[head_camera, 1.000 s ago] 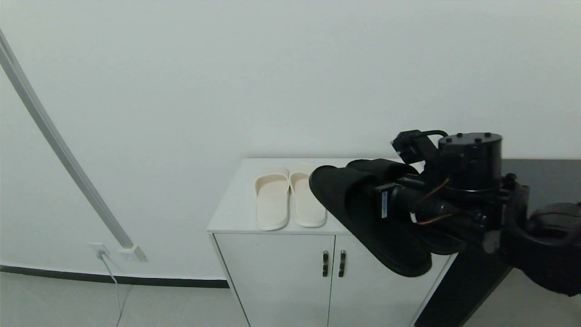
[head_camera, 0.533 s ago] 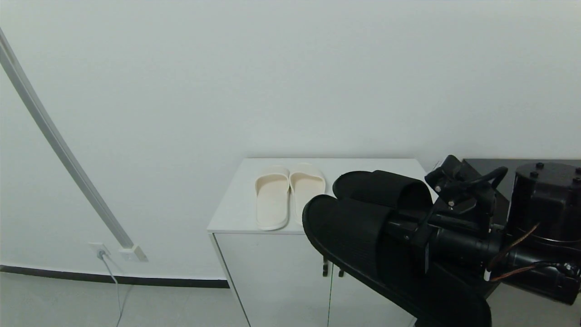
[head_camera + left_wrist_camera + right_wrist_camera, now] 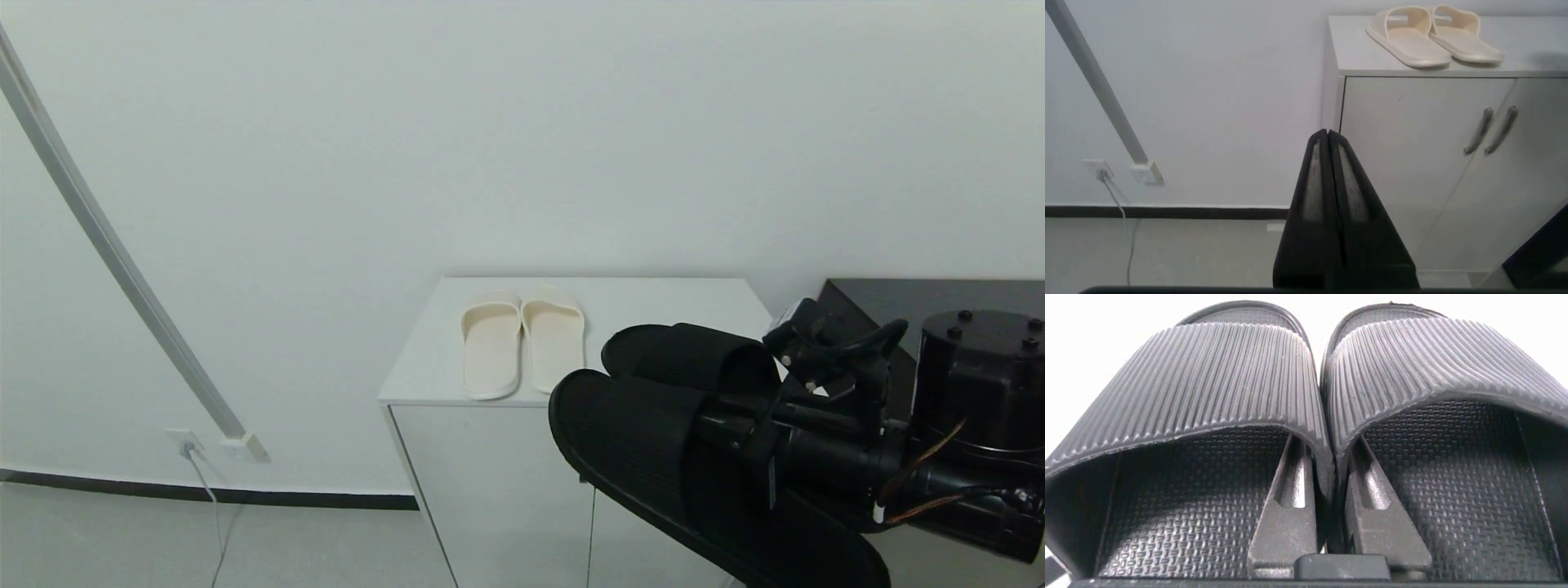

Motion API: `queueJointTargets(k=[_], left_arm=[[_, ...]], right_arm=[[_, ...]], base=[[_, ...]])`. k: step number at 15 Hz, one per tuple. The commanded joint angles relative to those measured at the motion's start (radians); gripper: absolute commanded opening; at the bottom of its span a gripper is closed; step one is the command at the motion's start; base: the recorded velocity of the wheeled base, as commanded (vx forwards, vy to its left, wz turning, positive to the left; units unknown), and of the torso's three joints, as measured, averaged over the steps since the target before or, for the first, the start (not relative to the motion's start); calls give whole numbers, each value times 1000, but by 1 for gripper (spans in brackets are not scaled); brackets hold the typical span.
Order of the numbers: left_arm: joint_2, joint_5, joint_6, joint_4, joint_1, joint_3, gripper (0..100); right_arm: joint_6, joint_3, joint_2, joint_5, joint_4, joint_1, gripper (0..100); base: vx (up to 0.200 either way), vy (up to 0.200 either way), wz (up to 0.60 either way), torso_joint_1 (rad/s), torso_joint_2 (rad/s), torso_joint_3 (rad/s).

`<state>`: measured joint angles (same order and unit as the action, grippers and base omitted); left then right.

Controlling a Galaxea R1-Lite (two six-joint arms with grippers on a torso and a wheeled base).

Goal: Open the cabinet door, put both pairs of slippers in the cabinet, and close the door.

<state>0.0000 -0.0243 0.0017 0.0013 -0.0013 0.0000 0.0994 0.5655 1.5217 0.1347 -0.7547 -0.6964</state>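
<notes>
— While the right gripper (image 3: 1327,457) clamps the black slippers (image 3: 653,425) mid-air before the cabinet (image 3: 490,490), where is the white pair (image 3: 522,343)?
— On the cabinet top; doors (image 3: 1421,163) shut. The left gripper (image 3: 1328,140) is closed, empty.

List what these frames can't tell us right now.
- Head view: the black slippers cover the cabinet door handles, and their heels run off the bottom edge.
- Left wrist view: the shut doors hide the cabinet interior, and its base is partly behind the left gripper.
- Right wrist view: the right gripper has its fingertips hidden under the straps.
</notes>
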Motion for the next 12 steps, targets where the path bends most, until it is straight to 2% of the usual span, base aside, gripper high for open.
queueJointTargets(k=[1,12], left_arm=[[2,0,0,0,0,0,0],[2,1,-5,0,0,0,0]], right_arm=[[0,-10,5,0,0,0,0],[-1,-65,-23,5,-9,0,0]], base=[[-200,0,0,-2,2,7],[0,0,0,0,0,0]])
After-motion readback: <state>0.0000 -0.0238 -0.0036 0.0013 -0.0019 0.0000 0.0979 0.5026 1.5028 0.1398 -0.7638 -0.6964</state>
